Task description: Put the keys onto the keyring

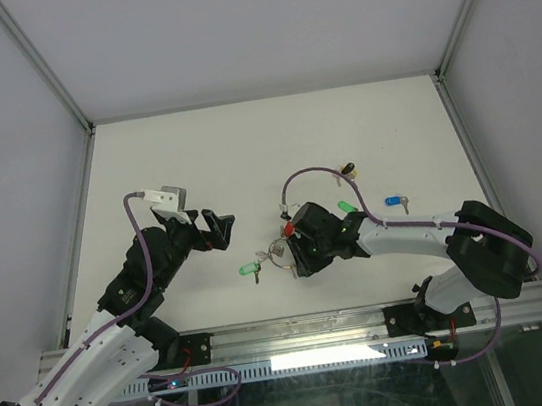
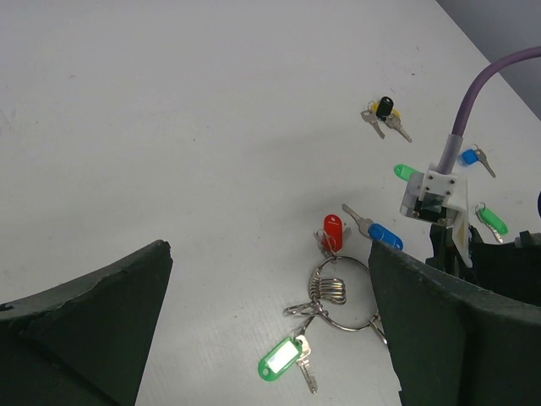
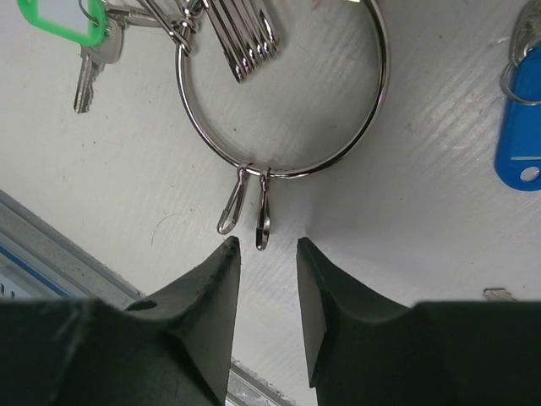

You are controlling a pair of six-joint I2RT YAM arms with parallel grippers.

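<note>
The keyring (image 1: 280,254) (image 2: 347,328) (image 3: 279,174) lies flat on the white counter (image 1: 193,153), just in front of the right fingers (image 1: 294,260) (image 3: 265,254). These stand partly apart and grasp nothing. Two small snap clips (image 3: 245,207) hang off the keyring's near edge, and the tip of one reaches the mouth of the gap between the fingertips; I cannot tell whether it touches either one. A bundle of further clips (image 3: 245,38) (image 2: 330,288) sits on the keyring's far edge. A green-tagged key (image 1: 250,267) (image 2: 283,359) (image 3: 63,17) trails from the keyring on the left arm's side. A red-capped key (image 1: 288,229) (image 2: 332,233) lies at the keyring's far side, and a loose blue-tagged key (image 2: 385,237) (image 3: 524,127) lies just beside the keyring, apart from it. Further beyond the keyring lie a black-and-yellow bunch (image 1: 347,168) (image 2: 385,110) and more loose green and blue keys. The left fingers (image 1: 205,224) (image 2: 266,338) are spread wide and hold nothing, hanging above the counter near the keyring on its green-tag side.
</note>
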